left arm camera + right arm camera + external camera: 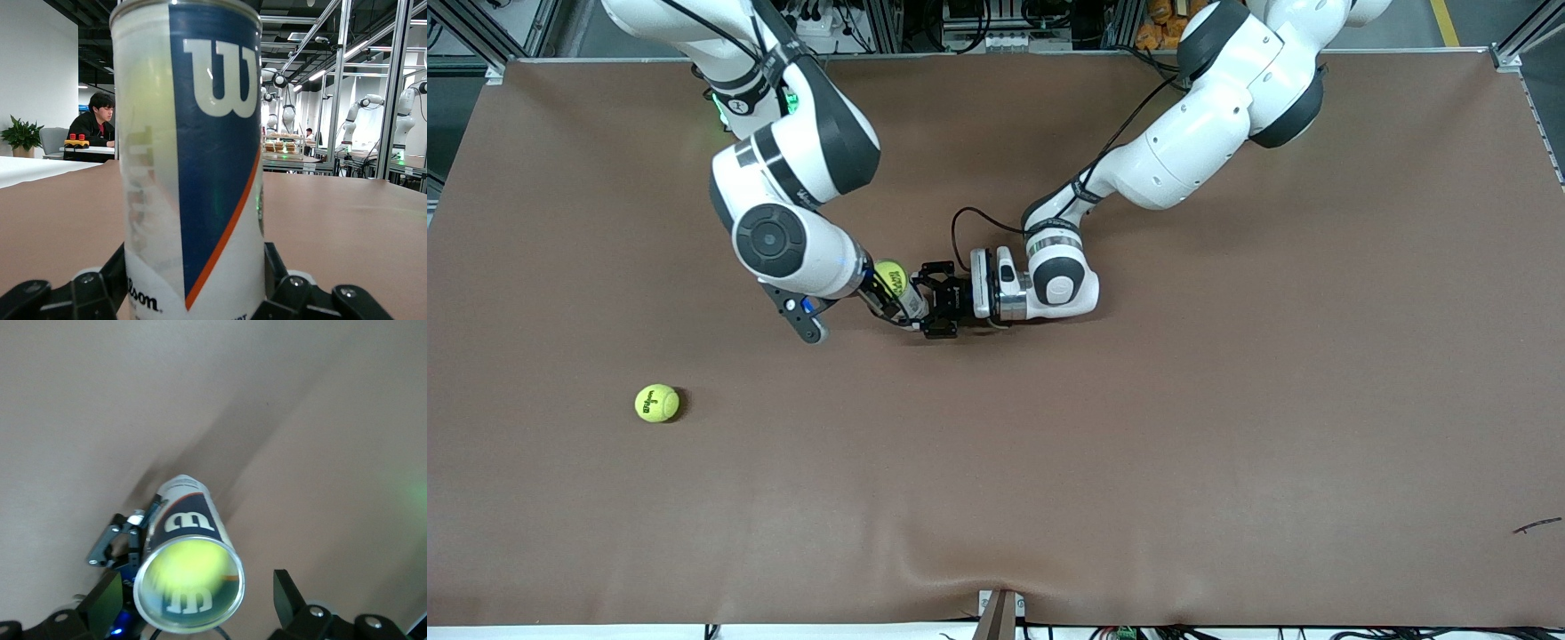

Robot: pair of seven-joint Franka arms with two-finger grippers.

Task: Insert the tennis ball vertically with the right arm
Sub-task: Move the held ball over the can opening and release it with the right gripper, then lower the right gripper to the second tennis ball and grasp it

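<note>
We find one tennis ball (190, 570) inside the can (190, 167), mid-table, clamped upright by left gripper (938, 302). Right gripper (200, 603), jaws spread, empty, over it. Second ball (657, 403) remains.

Front view: Wilson can (907, 307) mostly hidden betw right arm's wrist (800, 253) and left gripper (934, 307); only a sliver plus the ball (890, 278) at its mouth shows, ball's lower part hidden by can wall. Right gripper (880, 298) fingertips covered by wrist housing.

Left wrist view: can (190, 160) cut off at 12 and 6 o'clock; base unseen. Left gripper (193, 293) fingers cropped at 6 o'clock.

Right wrist view: ball (190, 570) in the can blurred; right gripper (197, 607) fingers (290, 597) cropped at 6 o'clock.
</note>
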